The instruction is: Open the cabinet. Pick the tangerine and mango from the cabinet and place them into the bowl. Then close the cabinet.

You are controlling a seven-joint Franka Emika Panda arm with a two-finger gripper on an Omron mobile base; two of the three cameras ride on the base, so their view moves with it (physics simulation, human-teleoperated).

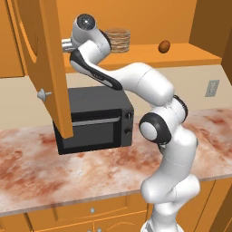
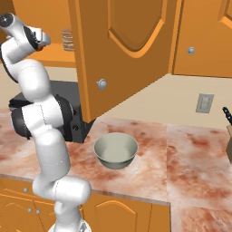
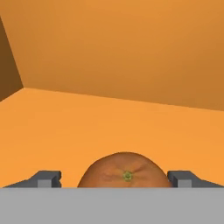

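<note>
**Arm reaches into the open cabinet, jaws spread around the tangerine**

The white arm rises from the base in front of the worktop (image 1: 27, 176), bends at its elbow above the black microwave (image 1: 93, 118), and stretches up and leftward so that its wrist enters the cabinet (image 2: 120, 50) over the shelf edge, behind the swung-out left door. In the hand view the gripper (image 3: 115, 178) points level along the cabinet floor toward the back wall. Its jaws stand wide apart, one fingertip on each side of the tangerine (image 3: 124, 170), which sits between them with a narrow gap showing at the left side only; the fruit's small green stem mark faces the camera. Whether the pads touch the fruit cannot be told.

The bowl (image 2: 116, 151) stands on the worktop just right of the microwave, below the open right door. Farther back on the cabinet shelf, a ribbed brownish cylinder (image 1: 118, 40) stands just beside the wrist, and the mango (image 1: 164, 46) lies well to its right, apart from both.
</note>
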